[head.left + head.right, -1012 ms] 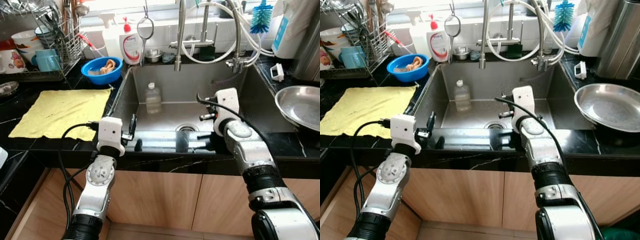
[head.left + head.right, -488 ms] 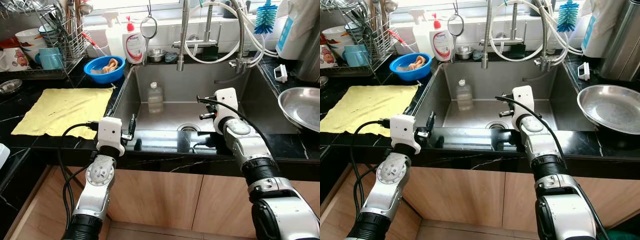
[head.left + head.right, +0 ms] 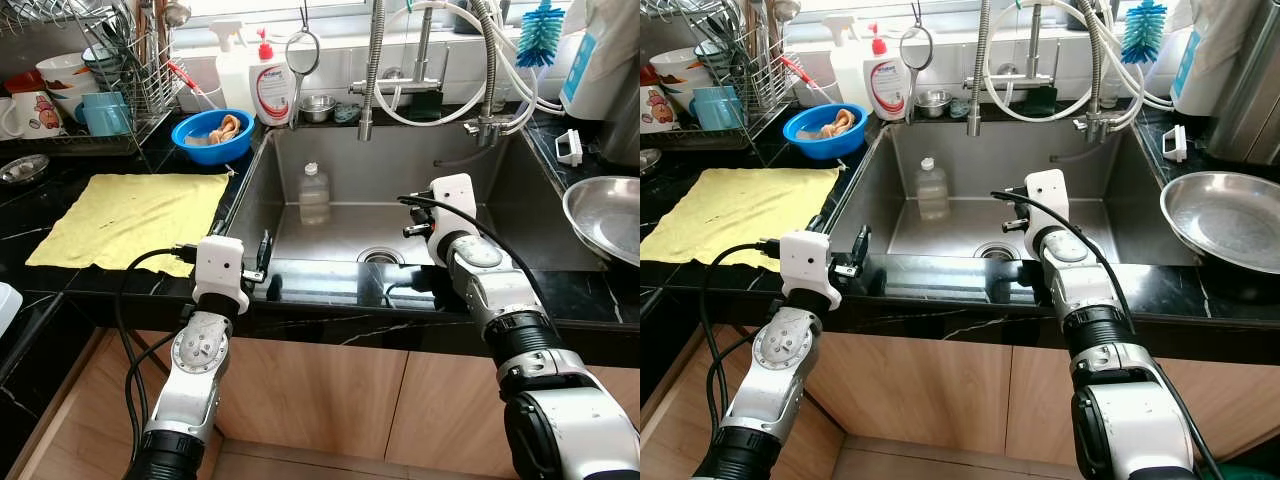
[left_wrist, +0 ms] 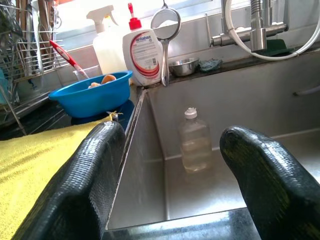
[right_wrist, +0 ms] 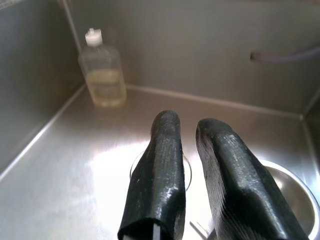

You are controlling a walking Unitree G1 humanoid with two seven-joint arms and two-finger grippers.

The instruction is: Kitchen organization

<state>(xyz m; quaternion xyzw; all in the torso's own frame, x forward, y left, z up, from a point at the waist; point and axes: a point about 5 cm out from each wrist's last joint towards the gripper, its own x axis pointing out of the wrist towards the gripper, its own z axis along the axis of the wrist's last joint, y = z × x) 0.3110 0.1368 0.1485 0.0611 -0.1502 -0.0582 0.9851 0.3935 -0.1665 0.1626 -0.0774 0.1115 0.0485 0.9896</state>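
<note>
Progress: tidying looks barely begun; nothing is held and loose things sit all around the sink [image 3: 480, 200].
Bottle: a small clear bottle [image 3: 314, 194] with a white cap stands upright inside the sink, against its back wall, well apart from both arms.
Left gripper: the left gripper [image 3: 264, 251] hovers at the sink's front left corner over the desk [image 3: 600, 290] edge, jaws spread wide and empty, with the bottle framed between them in the left wrist view.
Right gripper: the right gripper [image 5: 192, 170] reaches over the sink's front edge above the drain [image 3: 380, 257], jaws nearly closed on nothing.
Left of sink: a yellow cloth [image 3: 128, 218] lies flat; behind it are a blue bowl [image 3: 208, 135] and a dish rack [image 3: 110, 75] with cups.
Behind sink: a spray bottle [image 3: 230, 72] and a soap bottle [image 3: 271, 85] stand on the ledge, near the tap [image 3: 372, 60].
Right of sink: a steel pan [image 3: 605, 215] rests on the desk.
Left to do: likely the bottle must come out of the sink and be put away; which arm will take it I cannot tell.
</note>
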